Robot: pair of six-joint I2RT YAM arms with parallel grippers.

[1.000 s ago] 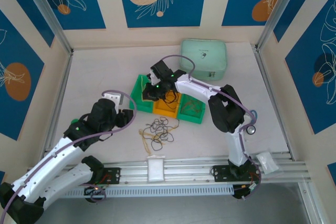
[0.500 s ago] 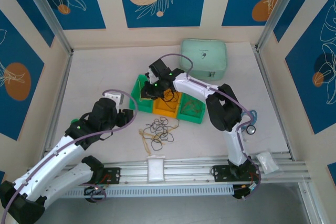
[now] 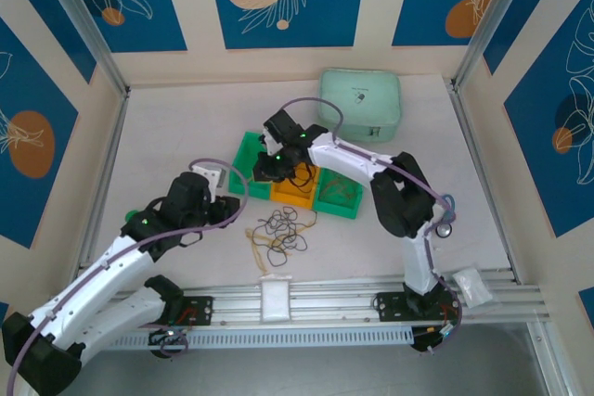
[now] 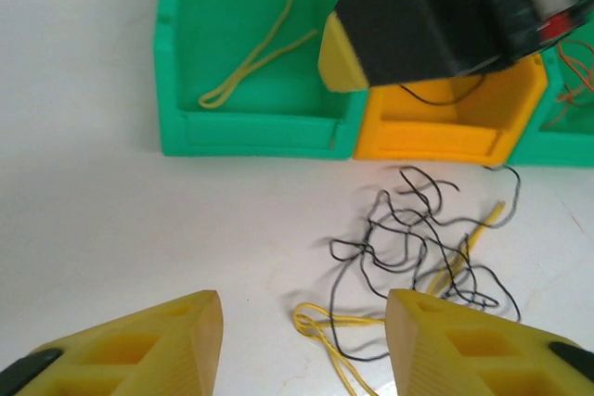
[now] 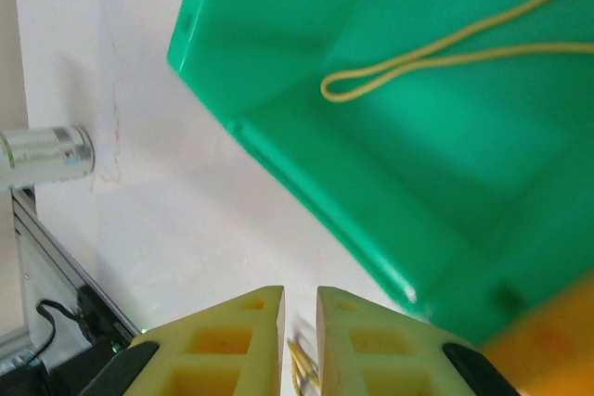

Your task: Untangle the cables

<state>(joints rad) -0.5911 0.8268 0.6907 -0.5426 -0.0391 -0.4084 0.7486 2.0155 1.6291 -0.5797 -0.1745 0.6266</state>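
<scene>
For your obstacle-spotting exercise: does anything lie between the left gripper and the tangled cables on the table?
Nothing visible does. The left gripper is open, and the tangled cables lie on bare table just ahead of its fingers.

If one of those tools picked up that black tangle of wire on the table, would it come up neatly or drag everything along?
The black wire tangle would probably droop, since its strands lie in thin loose curls. It looks very light. It would likely drag the yellow loops too, as they cross through it beside the left tool.
</scene>
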